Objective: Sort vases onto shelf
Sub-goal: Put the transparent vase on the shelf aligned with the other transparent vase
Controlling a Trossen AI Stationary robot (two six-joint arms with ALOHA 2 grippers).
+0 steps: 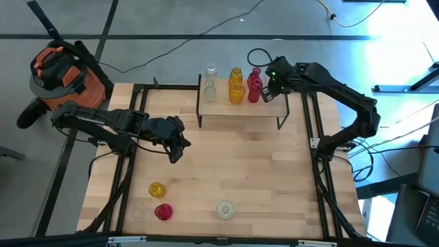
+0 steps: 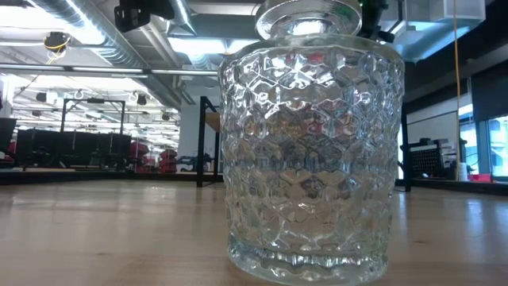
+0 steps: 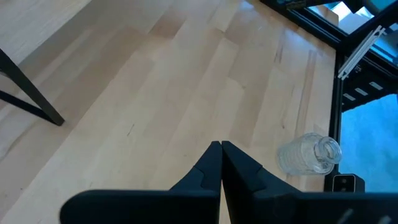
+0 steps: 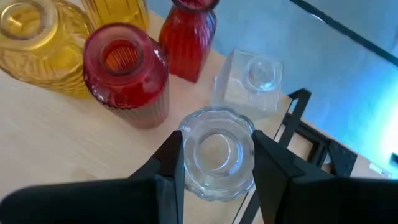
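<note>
Right wrist view: the right gripper is part open over a clear vase on the shelf, close beside a red ribbed vase and yellow vases. The left gripper, fingers together and empty, hovers above the table.

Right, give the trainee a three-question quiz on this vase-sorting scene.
1. True or false: the left gripper holds a vase.
2. What is the right gripper holding? A) a yellow vase B) a clear vase C) nothing
3. How many vases stand on the table near its front edge, off the shelf?

Key: 1 false, it is shut and empty. 2 C. 3 four: yellow, red and two clear.
</note>
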